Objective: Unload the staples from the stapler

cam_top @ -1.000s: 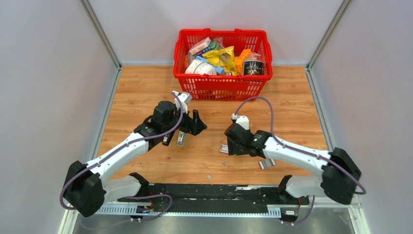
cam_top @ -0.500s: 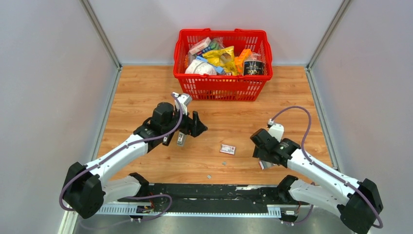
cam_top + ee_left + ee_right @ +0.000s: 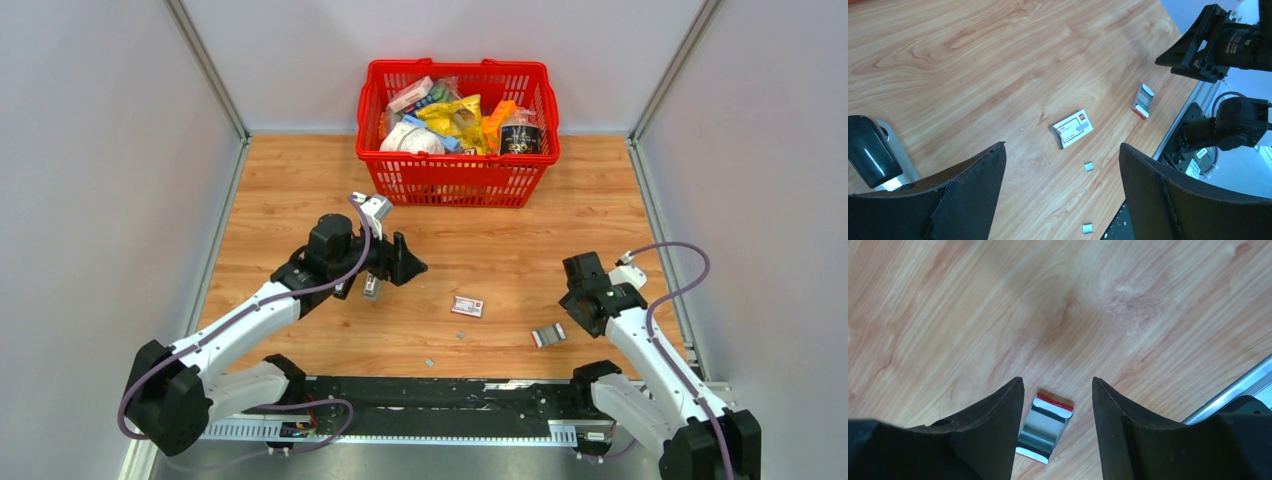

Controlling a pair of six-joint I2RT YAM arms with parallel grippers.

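My right gripper (image 3: pixel 1058 382) hovers spread and empty. A small open box lies just below the gap between its jaws. My left gripper (image 3: pixel 1062 147) is spread too, holding nothing. I judge the box light, slick and easily crushed, so I would pinch its long sides mid-length.

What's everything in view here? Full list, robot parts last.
basket: 1, red, back centre, full of packaged groceries
small box: 1, red and white, flat at mid-table
open box: 1, silvery with red and white ends, front right
loose staples: 2 bits, silvery, in front of the small box
stapler: 1, black and silver, only partly seen, left of centre
table: 1, light wood
left hand: 1, black, open, beside the stapler
right hand: 1, black, open, above the open box
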